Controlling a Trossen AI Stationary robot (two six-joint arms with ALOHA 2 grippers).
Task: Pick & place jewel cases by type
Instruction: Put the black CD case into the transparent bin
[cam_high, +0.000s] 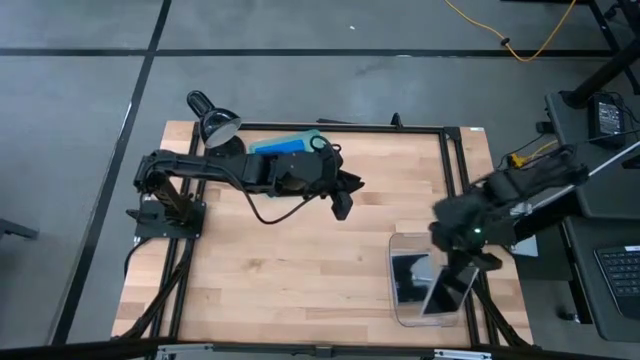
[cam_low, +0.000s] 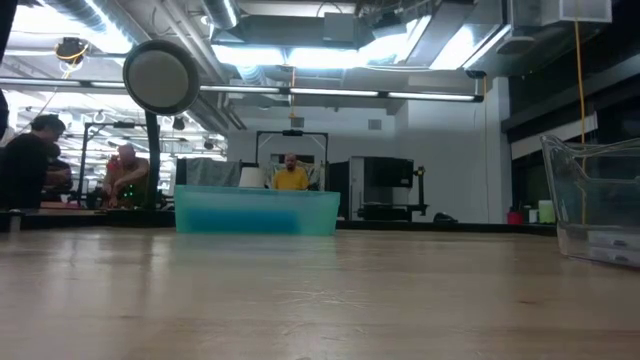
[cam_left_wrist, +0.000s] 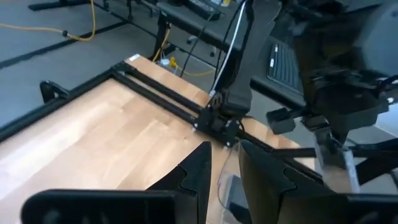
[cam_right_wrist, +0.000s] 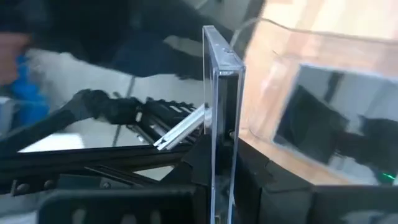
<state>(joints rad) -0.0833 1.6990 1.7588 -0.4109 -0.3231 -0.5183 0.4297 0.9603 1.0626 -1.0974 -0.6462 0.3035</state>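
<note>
The right gripper (cam_right_wrist: 217, 180) is clenched on a thin grey-clear square plastic jewel case (cam_right_wrist: 221, 118), its two dark fingers pinching the case's upper edge so that it slants down from them. In the high view this right gripper (cam_high: 462, 268) hangs over the clear plastic tray (cam_high: 402, 314), at the edge farther from the translucent green tray, and the held case (cam_high: 447, 291) slants down toward it — though whether its lower end touches the tray's floor cannot be told. Another grey-clear case (cam_high: 409, 274) with a dark face already lies flat inside the clear tray.

The left gripper (cam_high: 345, 196) sits well apart from the clear tray, above bare wood near the middle of the light wooden table (cam_high: 300, 270). Its fingers (cam_left_wrist: 193, 180) are released, with an open gap between them and nothing held. Just behind the left arm, at the table's far edge, stands the translucent green tray (cam_low: 257, 211), with a bright blue rectangular plastic case (cam_high: 282, 144) showing in it — how many lie there cannot be told.
</note>
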